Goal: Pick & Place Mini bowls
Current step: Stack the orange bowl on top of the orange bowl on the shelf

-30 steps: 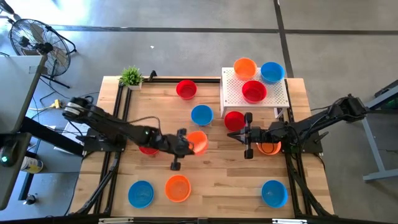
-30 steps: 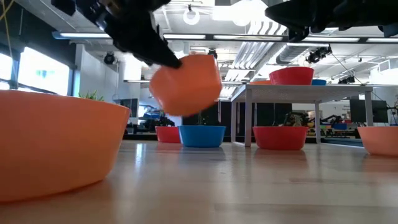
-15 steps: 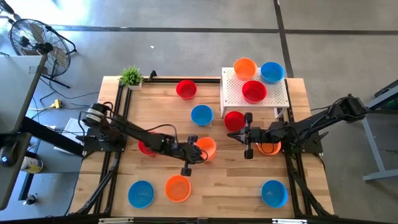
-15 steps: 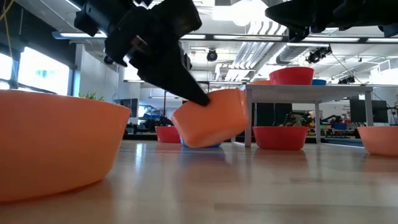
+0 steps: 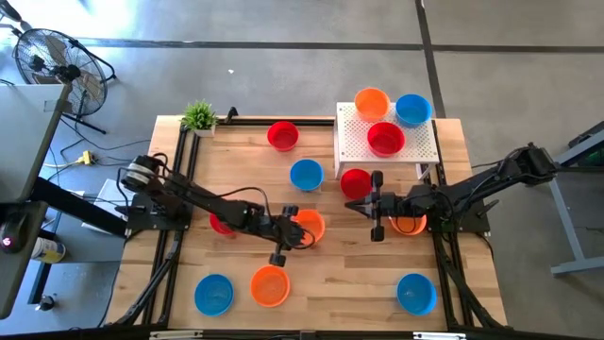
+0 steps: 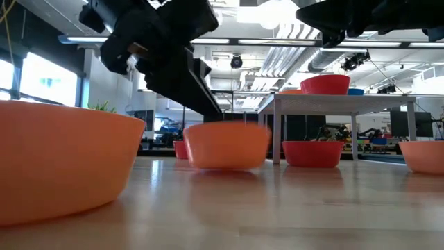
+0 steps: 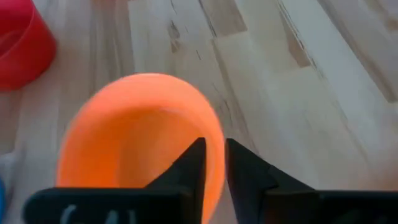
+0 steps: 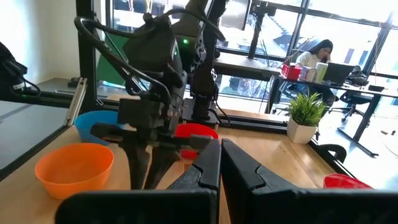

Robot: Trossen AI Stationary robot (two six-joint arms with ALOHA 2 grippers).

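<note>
An orange mini bowl [image 5: 311, 227] stands on its base [image 6: 227, 164] on the wooden table, mouth up, near the middle. My left gripper [image 7: 214, 146] slants down over the bowl's left rim, one finger inside the bowl and one outside, with a small gap between them. My right gripper [image 5: 377, 203] hovers shut and level at mid-right, beside a red bowl [image 5: 356, 182] and above an orange bowl [image 5: 410, 225]; it holds nothing. My left gripper stands astride the orange bowl's rim [image 7: 219, 163], slanting down from the table's left, one finger [image 7: 194, 163] inside and the other [image 7: 244, 171] outside. Whether either finger touches the wall, I cannot tell. The bowl rests level on the table.
More bowls stand about: red [image 5: 282, 135] and blue [image 5: 306, 174] at the far middle, red [image 5: 223, 225] under the left arm, blue [image 5: 214, 294], orange [image 5: 270, 285] and blue [image 5: 416, 293] along the near edge. A white perforated stand [image 5: 415, 142] at the far right carries three bowls. A plant [image 5: 199, 117] is far left.
My left gripper has gone down and toward the table's right and near edges with the orange bowl. The bowl hung tilted and clear of the table a second ago. It now stands level on its base on the wood.
</note>
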